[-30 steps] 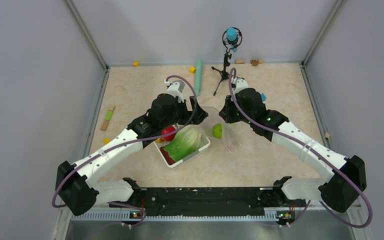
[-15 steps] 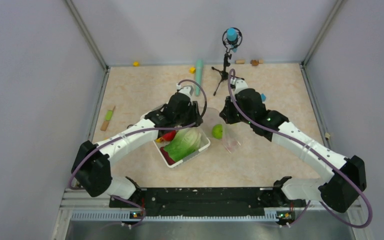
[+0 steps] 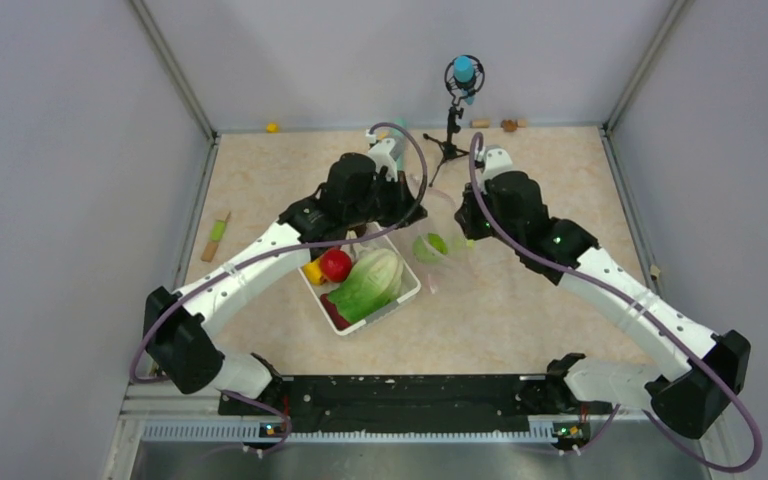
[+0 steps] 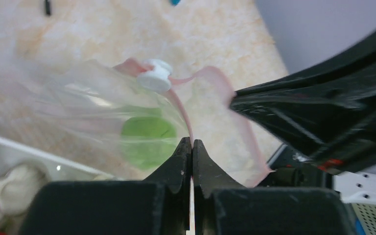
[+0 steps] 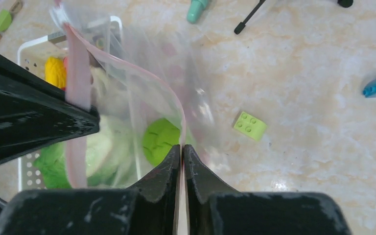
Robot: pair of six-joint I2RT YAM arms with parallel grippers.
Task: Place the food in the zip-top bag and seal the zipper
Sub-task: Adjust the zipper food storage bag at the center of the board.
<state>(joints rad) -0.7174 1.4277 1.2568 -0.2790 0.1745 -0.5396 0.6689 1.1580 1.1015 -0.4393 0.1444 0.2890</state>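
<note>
Over beige table, left end effector and right end effector pinch zipper.

Light falls evenly and softly from above. The worktop is bright, and only faint, blurred shadows lie on it. The overhead view is sharp, and its grey walls are flatly lit without glare. Both wrist views are softer. The left gripper and right gripper loom dark and out of focus along the bottom edge. In the left wrist view the bag looks smeared and hazy, with pale sheen on its film.
</note>
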